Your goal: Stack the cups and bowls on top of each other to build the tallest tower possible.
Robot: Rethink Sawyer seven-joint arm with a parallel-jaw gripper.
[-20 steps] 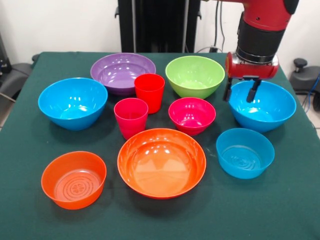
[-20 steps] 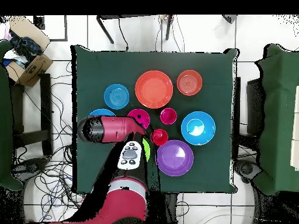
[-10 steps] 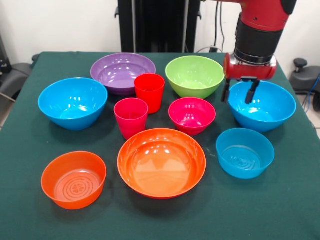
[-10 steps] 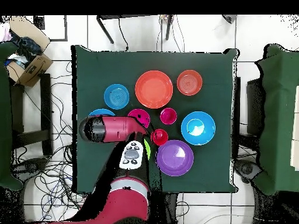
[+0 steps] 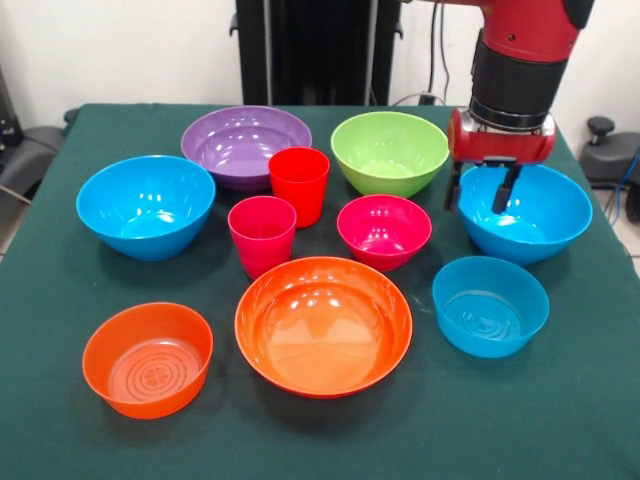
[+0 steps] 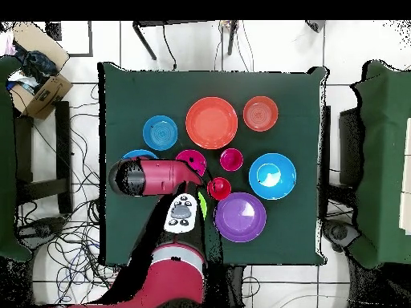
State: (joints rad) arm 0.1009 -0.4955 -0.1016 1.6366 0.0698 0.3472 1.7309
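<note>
I see my arm hanging vertical, gripper (image 5: pixel 479 188) spread open over the near-green-bowl rim of the large blue bowl (image 5: pixel 530 215).

Overhead: lime green bowl (image 6: pixel 201 206) and one large blue bowl (image 6: pixel 138 154) mostly under the arm (image 6: pixel 152 176).

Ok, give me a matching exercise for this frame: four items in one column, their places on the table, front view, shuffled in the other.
Items:
1. purple bowl
2. red cup
3. light blue bowl
4. gripper

Places:
A. at the rim of the big blue bowl on the right
B. far side, left of the green bowl
C. right of the big orange bowl
D. just behind the pink cup

Pairs: 1-B, 2-D, 3-C, 4-A
</note>
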